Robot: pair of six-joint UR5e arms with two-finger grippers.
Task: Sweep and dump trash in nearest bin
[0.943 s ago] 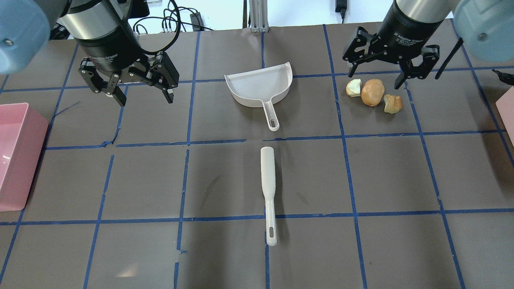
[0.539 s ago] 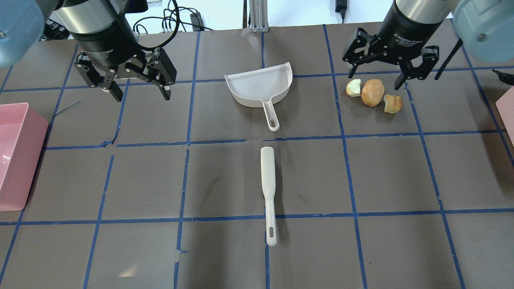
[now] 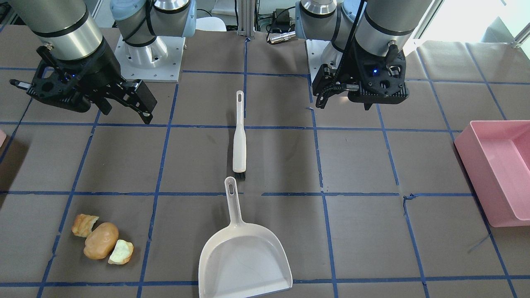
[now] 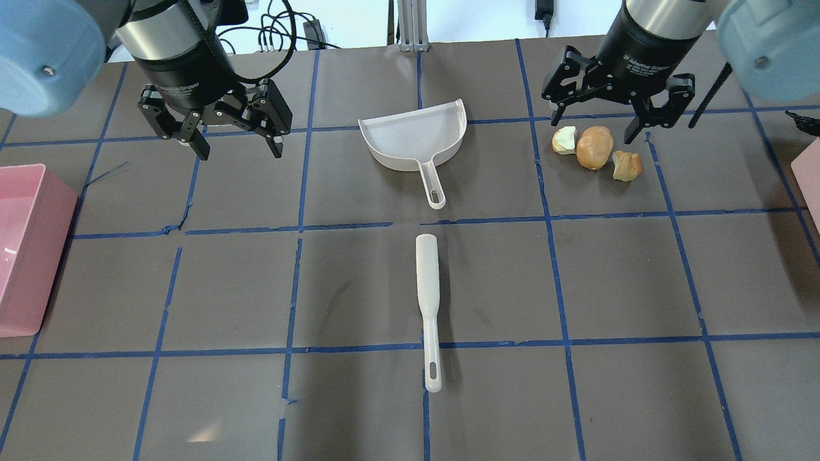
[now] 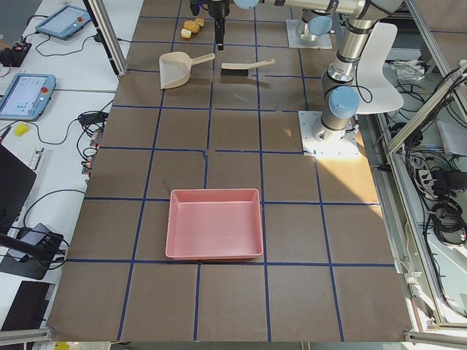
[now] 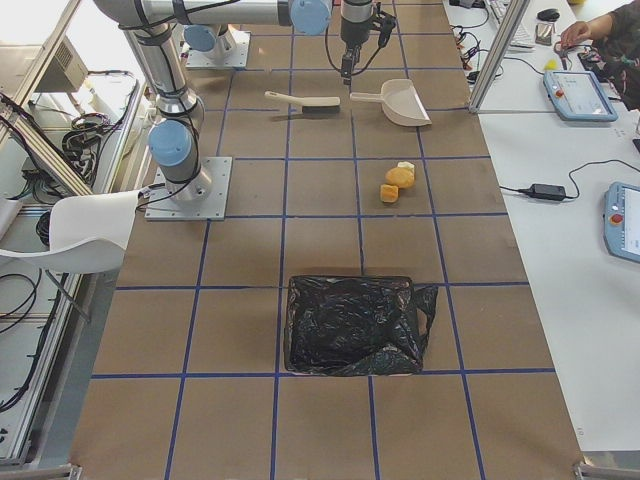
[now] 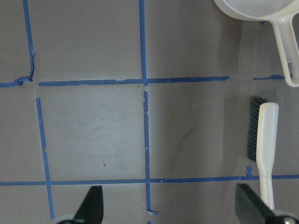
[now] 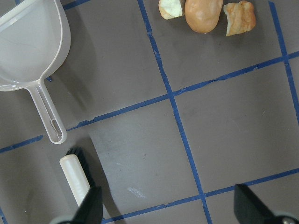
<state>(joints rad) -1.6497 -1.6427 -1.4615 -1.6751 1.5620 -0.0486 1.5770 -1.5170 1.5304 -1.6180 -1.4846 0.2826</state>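
Note:
The trash lies together on the table's far right: a pale green-white chunk [image 4: 564, 140], a brown potato-shaped lump [image 4: 594, 147] and a tan pastry chunk [image 4: 626, 165]. The lump also shows in the front view [image 3: 100, 246] and the right wrist view [image 8: 203, 14]. My right gripper [image 4: 592, 128] hangs open and empty just above and behind the trash. My left gripper [image 4: 238, 139] is open and empty at the far left. The bin [image 4: 808, 173] shows as a pale pink corner at the right edge.
A white dustpan [image 4: 413, 144] lies at the far centre, handle toward me. A white brush [image 4: 427, 301] lies in line with it, nearer me. A large pink tub [image 4: 25, 243] stands at the left edge. In the exterior right view a black bag covers a container [image 6: 355, 325].
My left gripper has shifted a little to the right and toward the table's far side, still open. My right gripper has barely moved. Trash, dustpan and brush lie as before.

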